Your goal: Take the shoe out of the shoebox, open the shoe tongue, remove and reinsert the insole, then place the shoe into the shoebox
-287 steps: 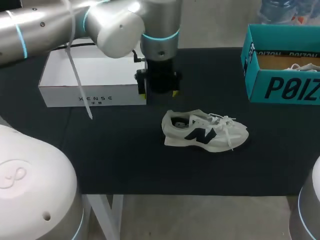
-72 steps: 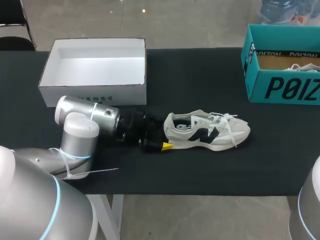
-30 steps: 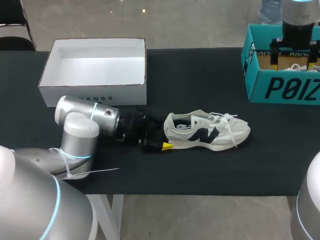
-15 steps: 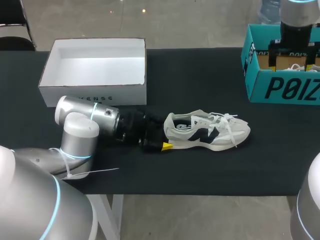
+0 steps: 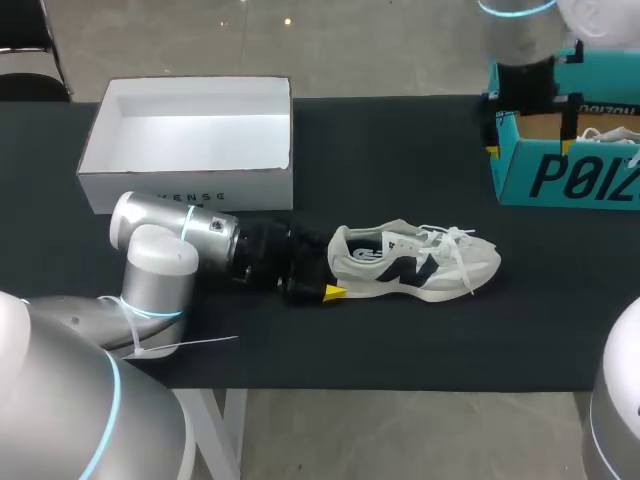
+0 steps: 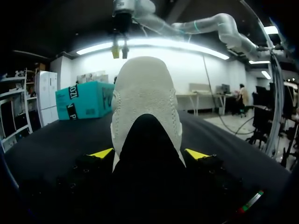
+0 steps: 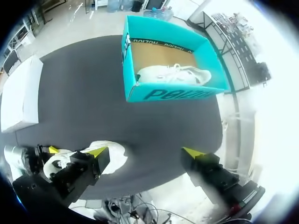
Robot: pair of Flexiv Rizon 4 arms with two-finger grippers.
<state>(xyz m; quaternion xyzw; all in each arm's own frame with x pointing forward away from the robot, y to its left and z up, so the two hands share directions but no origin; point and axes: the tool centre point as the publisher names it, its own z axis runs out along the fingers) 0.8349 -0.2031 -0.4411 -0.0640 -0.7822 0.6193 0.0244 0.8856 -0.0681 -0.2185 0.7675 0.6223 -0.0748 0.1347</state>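
Note:
A white sneaker (image 5: 415,263) with a dark logo lies on its sole mid-table, toe to the right. My left arm lies low along the table, and my left gripper (image 5: 322,275) grips its heel. In the left wrist view the heel (image 6: 145,116) fills the space between the two yellow fingertips (image 6: 102,153), which press on its sides. My right gripper (image 5: 531,135) hangs high over the left end of the teal shoebox (image 5: 560,180), open and empty. The right wrist view looks down past my right gripper (image 7: 145,153) onto the teal shoebox.
An open, empty white shoebox (image 5: 190,185) stands at the back left. The teal shoebox (image 7: 140,95) at the back right holds a second white shoe (image 7: 173,74). Bare black tabletop lies around the sneaker and between the two boxes.
My right arm has moved left, from above the teal box's middle to its left end. The left arm has come down to the sneaker.

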